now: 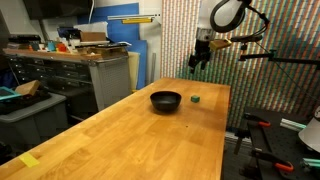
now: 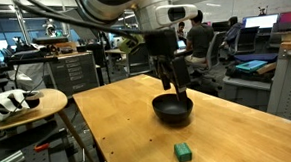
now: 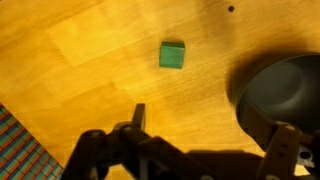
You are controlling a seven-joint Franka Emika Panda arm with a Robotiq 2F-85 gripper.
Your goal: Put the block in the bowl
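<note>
- Wrist view: the end effector (image 3: pixel 214 122) is released, its jaws spread wide with nothing between them, hanging above the wooden bench (image 3: pixel 80 50).
- The block (image 3: pixel 172 55) lies flat on the bench at about 11 o'clock from the jaws. It is apart from the bowl (image 3: pixel 285 95), which fills the frame at 3 to 4 o'clock from the block.
- In an exterior view the block (image 1: pixel 196 99) sits just beside the bowl (image 1: pixel 166 100), at its 3 o'clock. The end effector (image 1: pixel 200 58) is well above both.
- In an exterior view the block (image 2: pixel 183 150) shows at 6 o'clock from the bowl (image 2: pixel 173 111), with the end effector (image 2: pixel 173 87) lined up over the bowl rather than over the block.
- Judged stage: the grasp is not yet begun, and the arm has to centre over the block first.
- Risk: the block is tiny against the wide jaws, so an off-centre descent could push it aside or tip it instead of gripping it.
- Risk: with the bowl so near, a jaw coming down on that side could strike the rim and slide the bowl.
- Risk: a shallow or corner pinch could let the block drop on the way to the bowl.
- Risk: a release from high up could let it bounce off the shallow, glossy bowl.
</note>
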